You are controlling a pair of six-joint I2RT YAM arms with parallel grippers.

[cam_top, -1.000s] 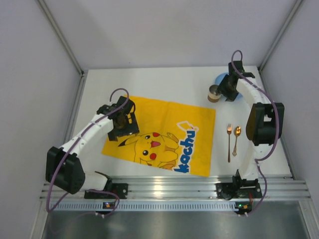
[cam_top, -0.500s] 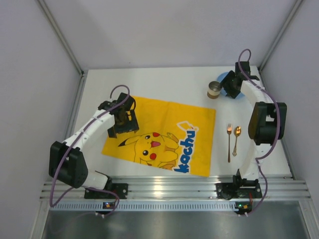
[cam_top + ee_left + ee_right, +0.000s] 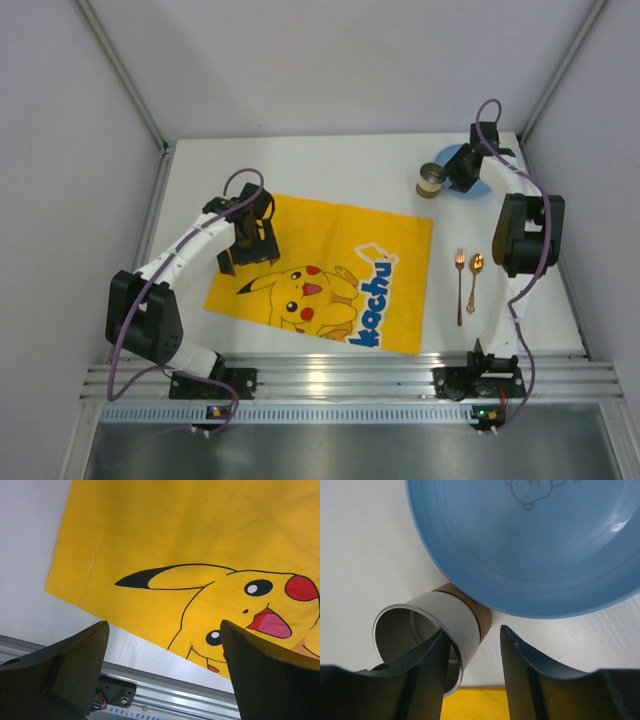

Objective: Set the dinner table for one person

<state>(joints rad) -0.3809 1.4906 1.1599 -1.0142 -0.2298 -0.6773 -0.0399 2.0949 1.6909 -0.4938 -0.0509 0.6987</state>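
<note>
Lying across the middle of the white worktop [image 3: 330, 165] is a yellow Pikachu-print cloth [image 3: 330, 250], its lower edge close to the silver slotted rail [image 3: 340, 375] at the bottom of the top view. To the right of the cloth a gold-coloured fork [image 3: 460, 285] and spoon [image 3: 474, 280] lie side by side on bare worktop, handles pointing down the frame. In the upper right sits a blue plate [image 3: 447, 157], partly hidden by the right arm, with a metal cup [image 3: 431, 181] just beside its left edge.

The left end effector [image 3: 250, 240] hangs over the upper left part of the cloth. In its wrist view the left end effector [image 3: 164, 630] is spread wide and grasps nothing; between the fingers show the cloth [image 3: 200, 540], with Pikachu's ear and face, a strip of worktop [image 3: 30, 555] and the rail [image 3: 175, 690].

The right end effector [image 3: 455, 180] is at the cup and plate. In its wrist view the right end effector [image 3: 472, 632] is parted but closing, with the cup [image 3: 450, 615] wall in the gap; the left-hand finger [image 3: 420, 670] overlaps the cup's mouth, and whether it touches I cannot tell. The cup's brown base meets the rim of the plate [image 3: 530, 545], which bears a small cartoon face. A sliver of cloth [image 3: 475, 705] shows at the bottom.
</note>
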